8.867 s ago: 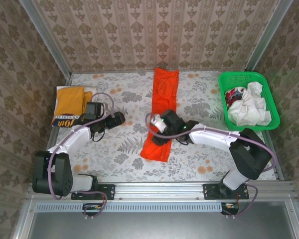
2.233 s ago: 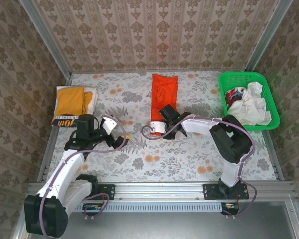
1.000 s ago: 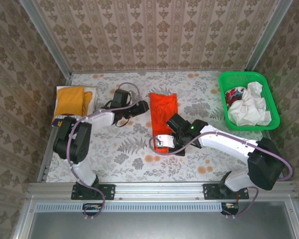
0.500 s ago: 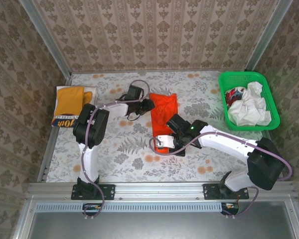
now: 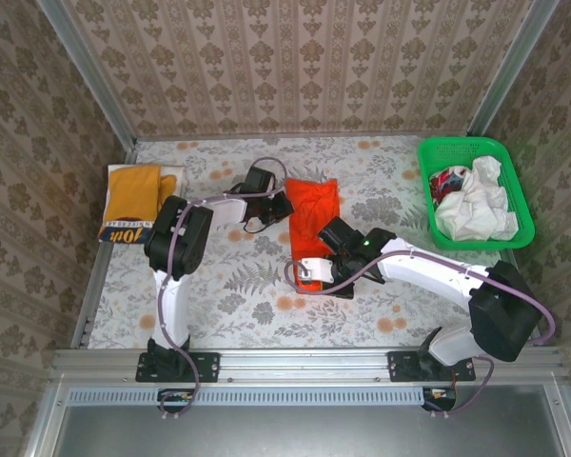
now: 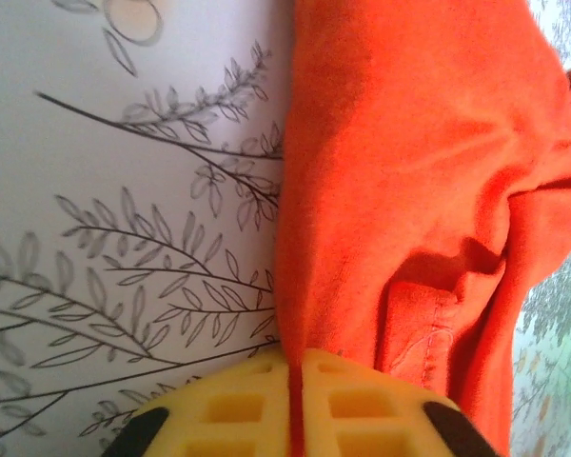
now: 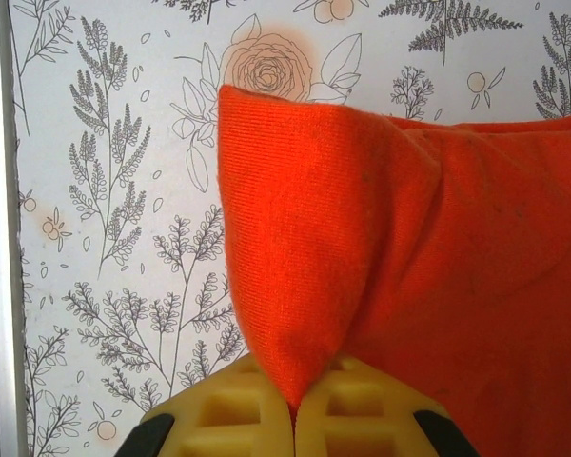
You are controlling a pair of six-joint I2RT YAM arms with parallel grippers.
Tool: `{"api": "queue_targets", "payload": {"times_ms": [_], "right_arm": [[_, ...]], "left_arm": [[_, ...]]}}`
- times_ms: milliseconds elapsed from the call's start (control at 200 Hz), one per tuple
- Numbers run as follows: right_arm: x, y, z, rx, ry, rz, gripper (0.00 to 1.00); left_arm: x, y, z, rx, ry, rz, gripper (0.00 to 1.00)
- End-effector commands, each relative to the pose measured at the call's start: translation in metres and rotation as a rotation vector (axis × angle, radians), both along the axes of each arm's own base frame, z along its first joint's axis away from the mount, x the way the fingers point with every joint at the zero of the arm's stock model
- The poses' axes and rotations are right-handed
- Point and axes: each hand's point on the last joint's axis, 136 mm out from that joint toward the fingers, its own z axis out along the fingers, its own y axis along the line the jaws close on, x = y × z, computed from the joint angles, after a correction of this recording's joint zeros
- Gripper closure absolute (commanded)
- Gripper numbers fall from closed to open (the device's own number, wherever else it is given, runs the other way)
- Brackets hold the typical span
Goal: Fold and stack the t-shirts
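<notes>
your left fingers (image 6: pixel 219 411) swung across and clamped the orange t-shirt (image 5: pixel 314 205) at its left edge; right fingers (image 7: pixel 224 411) pinched its near end.

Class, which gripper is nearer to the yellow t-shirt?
Left. The left gripper pinches the orange t-shirt at its left edge, the side facing the yellow t-shirt. The right gripper pinches its near corner, farther away.
</notes>
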Motion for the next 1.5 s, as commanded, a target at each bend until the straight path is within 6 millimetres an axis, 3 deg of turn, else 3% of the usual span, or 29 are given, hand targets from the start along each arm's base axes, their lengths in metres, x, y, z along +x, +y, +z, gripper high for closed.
{"api": "queue_targets", "payload": {"times_ms": [0, 310, 325, 595, 650, 865, 1110, 1495], "right_arm": [[-0.007, 0.002, 0.004, 0.026, 0.047, -0.004, 1.00], [-0.036, 0.004, 0.032, 0.033, 0.146, 0.026, 1.00], [-0.038, 0.004, 0.040, 0.050, 0.134, 0.028, 1.00], [-0.030, 0.010, 0.079, 0.067, 0.086, 0.071, 1.00], [-0.023, 0.010, 0.086, 0.056, 0.039, 0.084, 1.00], [0.030, 0.002, 0.083, -0.004, -0.033, 0.056, 1.00], [0.102, -0.014, 0.078, -0.073, -0.081, -0.007, 1.00], [0.169, -0.020, 0.080, -0.108, -0.088, -0.007, 1.00]], "left_arm": [[-0.010, -0.011, -0.007, -0.023, 0.033, -0.051, 1.00], [-0.049, 0.000, -0.026, -0.011, 0.111, -0.099, 1.00], [-0.051, 0.001, -0.027, -0.010, 0.114, -0.101, 1.00], [-0.098, 0.004, -0.036, -0.001, 0.160, -0.140, 1.00], [-0.103, 0.005, -0.036, 0.004, 0.158, -0.145, 1.00], [-0.110, 0.018, -0.045, 0.059, 0.142, -0.166, 1.00], [-0.110, 0.021, -0.055, 0.051, 0.151, -0.193, 1.00], [-0.108, 0.037, -0.069, 0.034, 0.189, -0.188, 1.00]]}}
